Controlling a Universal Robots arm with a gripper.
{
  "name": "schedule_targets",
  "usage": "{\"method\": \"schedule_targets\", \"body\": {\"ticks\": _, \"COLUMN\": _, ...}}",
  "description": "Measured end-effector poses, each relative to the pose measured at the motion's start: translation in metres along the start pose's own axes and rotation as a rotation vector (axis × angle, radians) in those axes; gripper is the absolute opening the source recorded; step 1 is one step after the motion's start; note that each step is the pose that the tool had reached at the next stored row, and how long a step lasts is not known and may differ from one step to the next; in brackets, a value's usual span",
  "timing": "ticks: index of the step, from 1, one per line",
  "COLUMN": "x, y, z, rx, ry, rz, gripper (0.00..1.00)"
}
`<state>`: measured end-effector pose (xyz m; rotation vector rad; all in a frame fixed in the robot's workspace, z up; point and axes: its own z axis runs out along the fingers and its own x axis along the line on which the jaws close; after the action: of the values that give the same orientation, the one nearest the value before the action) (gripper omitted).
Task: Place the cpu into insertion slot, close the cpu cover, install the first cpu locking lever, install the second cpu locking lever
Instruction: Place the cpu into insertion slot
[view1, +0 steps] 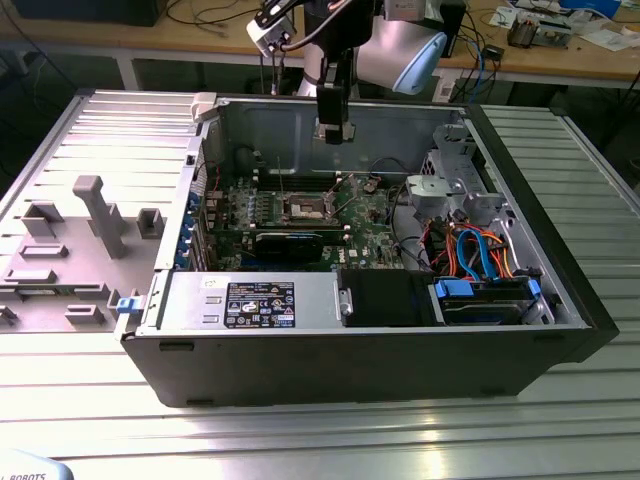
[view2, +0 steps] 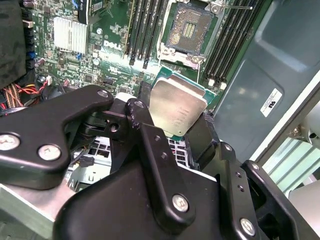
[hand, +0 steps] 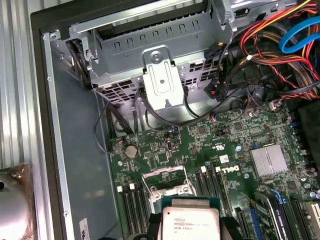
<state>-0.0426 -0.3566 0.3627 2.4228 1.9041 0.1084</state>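
jaws: clamped on the cpu (view2: 177, 107) by its edges, chip tilted | cpu: in the air over the green motherboard (view1: 365, 215), apart from the insertion slot (view2: 187, 30), not seated | slot: uncovered, contacts visible in the second wrist view | scene: open PC case (view1: 350, 350) on slatted bench (view1: 300, 430)

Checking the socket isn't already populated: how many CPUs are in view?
1. The cpu is held in the gripper above the motherboard; the insertion slot is empty. Nothing suggests a hidden one.
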Motion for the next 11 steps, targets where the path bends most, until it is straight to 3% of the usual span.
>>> {"method": "schedule_targets", "body": {"ticks": 11, "x": 0.0, "y": 0.0, "z": 0.0, "rx": 0.0, "ry": -0.0001, "rz": 0.002, "gripper": 0.54}}
